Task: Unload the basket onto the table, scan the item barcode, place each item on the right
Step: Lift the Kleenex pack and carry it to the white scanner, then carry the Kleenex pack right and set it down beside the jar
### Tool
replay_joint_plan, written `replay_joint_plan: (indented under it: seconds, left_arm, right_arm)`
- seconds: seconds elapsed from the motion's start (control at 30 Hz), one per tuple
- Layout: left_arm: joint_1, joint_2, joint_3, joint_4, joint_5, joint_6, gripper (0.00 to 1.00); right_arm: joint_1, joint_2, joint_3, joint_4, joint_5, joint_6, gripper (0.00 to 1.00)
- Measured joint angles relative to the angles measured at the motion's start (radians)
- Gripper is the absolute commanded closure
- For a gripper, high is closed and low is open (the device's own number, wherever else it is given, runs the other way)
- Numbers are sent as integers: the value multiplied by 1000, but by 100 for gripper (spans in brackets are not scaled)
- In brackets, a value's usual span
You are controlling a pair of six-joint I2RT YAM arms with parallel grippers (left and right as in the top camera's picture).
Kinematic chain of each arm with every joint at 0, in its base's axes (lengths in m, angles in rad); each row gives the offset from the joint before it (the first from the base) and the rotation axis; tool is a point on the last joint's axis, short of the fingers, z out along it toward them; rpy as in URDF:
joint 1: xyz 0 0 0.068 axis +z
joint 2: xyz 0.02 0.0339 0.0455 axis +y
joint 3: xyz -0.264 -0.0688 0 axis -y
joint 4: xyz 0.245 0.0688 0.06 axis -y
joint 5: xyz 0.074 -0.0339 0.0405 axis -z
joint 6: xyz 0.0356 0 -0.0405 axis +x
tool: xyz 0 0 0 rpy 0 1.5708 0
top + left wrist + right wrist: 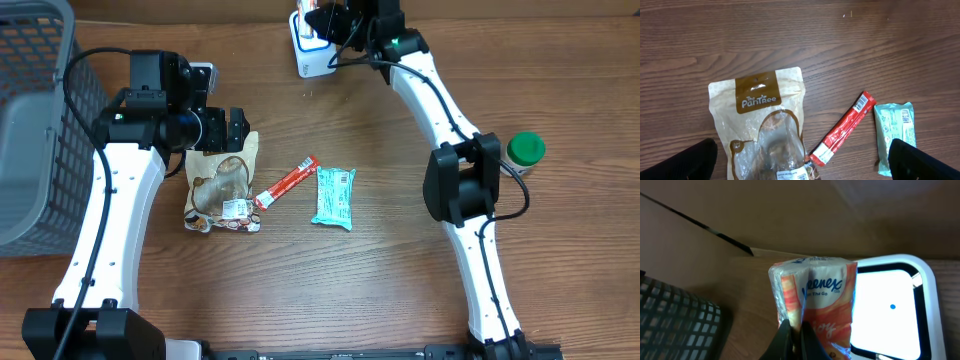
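Note:
My right gripper (796, 340) is shut on the lower edge of an orange and white Kleenex tissue pack (822, 295). It holds the pack upright beside the bright screen of the white scanner (890, 310). Overhead, that gripper (335, 25) is at the table's far edge over the scanner (305, 58). My left gripper (235, 128) hangs open above a brown Pantree snack bag (222, 185), holding nothing. The left wrist view shows the bag (760, 115) between the two black fingertips (690, 162), which stand far apart.
A red stick pack (285, 183) and a teal bar wrapper (334, 196) lie right of the bag. A green-lidded jar (524, 150) stands at the right. A grey mesh basket (35, 120) fills the left edge.

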Motion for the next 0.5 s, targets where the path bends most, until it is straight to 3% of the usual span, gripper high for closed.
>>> replay_joint_plan:
  seconds: [0.5]
  left_arm:
    - [0, 0, 0, 0, 0, 0, 0]
  right_arm:
    - [0, 69, 0, 15, -4, 97, 96]
